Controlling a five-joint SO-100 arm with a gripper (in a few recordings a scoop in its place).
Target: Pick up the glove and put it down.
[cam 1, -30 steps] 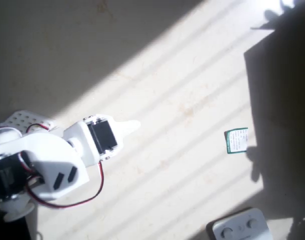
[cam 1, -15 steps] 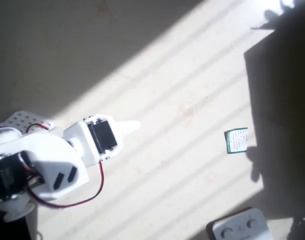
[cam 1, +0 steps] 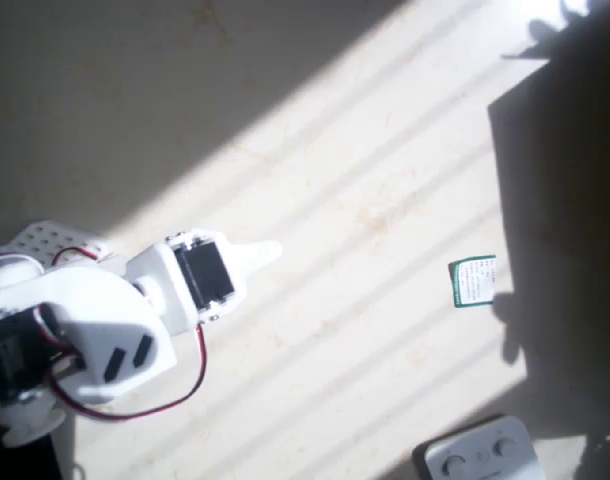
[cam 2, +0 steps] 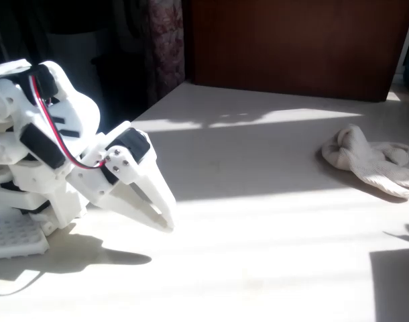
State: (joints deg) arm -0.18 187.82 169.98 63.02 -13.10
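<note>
The cream knitted glove [cam 2: 369, 158] lies crumpled and flat on the pale table at the far right of the fixed view, half in shadow. My white gripper [cam 2: 165, 219] hangs low over the table at the left, far from the glove. Its fingers are together with nothing between them. In the overhead view the gripper [cam 1: 268, 253] shows as a single pointed tip at the left, folded close to the arm's base.
A small green-and-white card [cam 1: 473, 282] lies at the right and a grey device with round buttons [cam 1: 482, 456] at the bottom edge. Dark shadow covers the overhead view's right side. A dark wooden panel [cam 2: 291, 40] stands behind the table.
The arm's rear body has shifted very slightly down and left. The gripper tip, card and device have stayed put.
</note>
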